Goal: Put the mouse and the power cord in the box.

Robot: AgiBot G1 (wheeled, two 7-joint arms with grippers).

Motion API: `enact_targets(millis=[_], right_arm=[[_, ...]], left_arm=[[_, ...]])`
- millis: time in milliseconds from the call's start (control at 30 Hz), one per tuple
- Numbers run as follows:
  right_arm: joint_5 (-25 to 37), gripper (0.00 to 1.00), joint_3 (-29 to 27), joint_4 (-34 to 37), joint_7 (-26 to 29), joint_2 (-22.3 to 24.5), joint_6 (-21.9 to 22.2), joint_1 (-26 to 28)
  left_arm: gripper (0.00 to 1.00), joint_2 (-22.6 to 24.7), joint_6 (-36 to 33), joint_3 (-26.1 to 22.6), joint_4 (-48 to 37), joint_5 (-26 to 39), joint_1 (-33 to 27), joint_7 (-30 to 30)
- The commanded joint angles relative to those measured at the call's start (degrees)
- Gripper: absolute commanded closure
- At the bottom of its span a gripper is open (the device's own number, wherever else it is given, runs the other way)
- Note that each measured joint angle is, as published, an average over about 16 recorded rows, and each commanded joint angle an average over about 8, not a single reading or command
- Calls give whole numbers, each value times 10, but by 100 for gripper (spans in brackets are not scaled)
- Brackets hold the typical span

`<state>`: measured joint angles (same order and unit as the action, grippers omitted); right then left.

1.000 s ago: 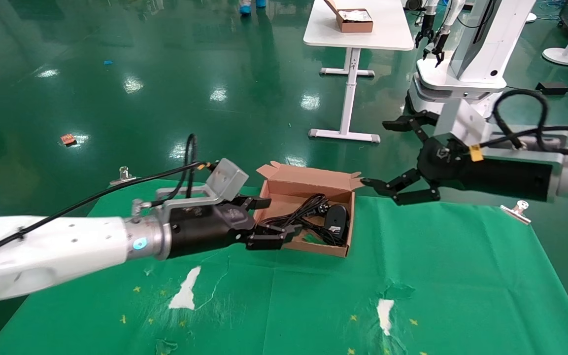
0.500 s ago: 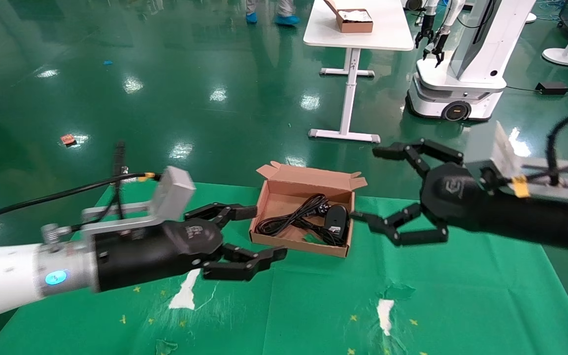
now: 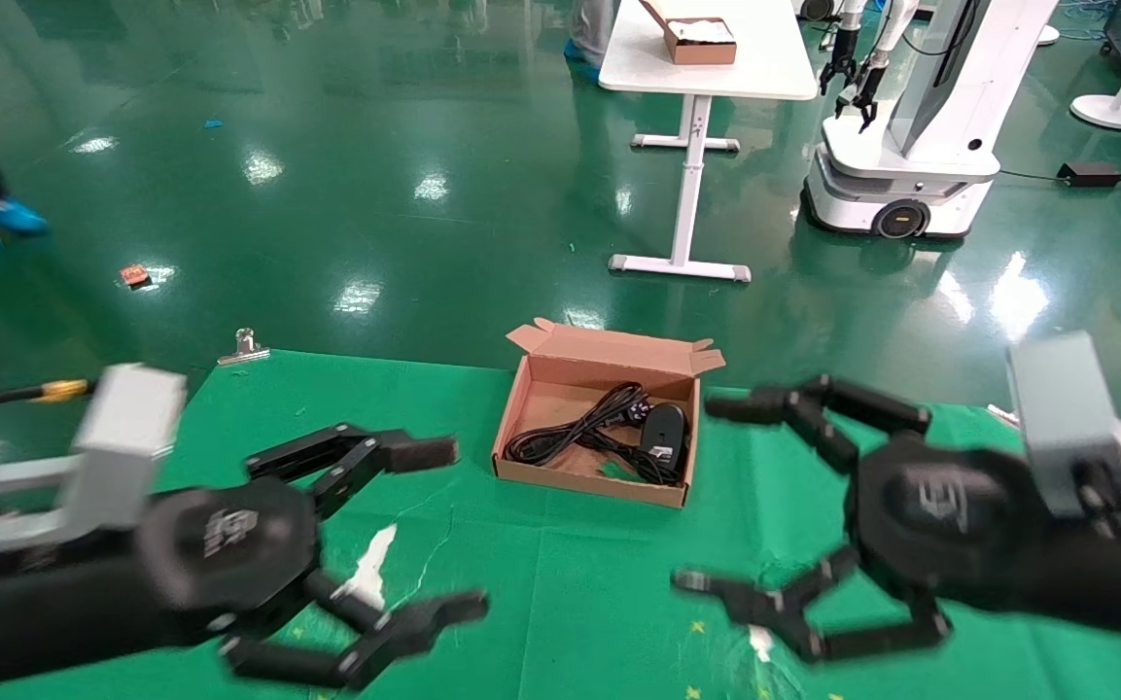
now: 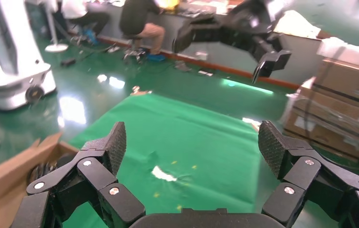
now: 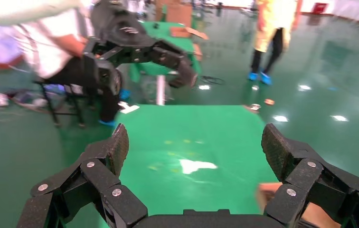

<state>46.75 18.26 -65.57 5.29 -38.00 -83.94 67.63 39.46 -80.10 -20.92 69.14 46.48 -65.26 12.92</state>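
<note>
Your shallow brown cardboard box (image 3: 597,428) holds the small black oval mouse (image 3: 664,431) and the looped thick black power cord (image 3: 570,435). Nearer you than the box, the left gripper (image 3: 434,530) and right gripper (image 3: 716,491) hang empty on either side of it, fingers spread wide.

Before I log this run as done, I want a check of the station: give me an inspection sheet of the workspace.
Surface: green cloth with torn white patches, held by a metal clip at its far left corner.
Job's things: the mouse and the power cord both lie inside the box, whose lid flap stands open.
Clutter: nothing seen on the cloth.
Grippers: left gripper and right gripper hang near the camera, on either side of the box, jaws wide open and empty.
Cables: the mouse's thin cable lies in the box with the cord.
Surroundings: green floor, a white table, another robot, a person at far left.
</note>
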Motion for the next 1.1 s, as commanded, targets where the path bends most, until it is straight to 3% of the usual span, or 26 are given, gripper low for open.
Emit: enact_targets(millis=[33, 400, 1100], right_arm=[[-16, 0, -7, -26, 18, 10, -6, -20], [-64, 0, -29, -103, 63, 38, -23, -78], [-51, 0, -23, -82, 54, 31, -18, -63]], left_arm=[[0, -16, -20, 18, 16, -17, 13, -8], [0, -56, -71, 62, 56, -59, 46, -23], [0, -47, -59, 52, 46, -49, 39, -22]])
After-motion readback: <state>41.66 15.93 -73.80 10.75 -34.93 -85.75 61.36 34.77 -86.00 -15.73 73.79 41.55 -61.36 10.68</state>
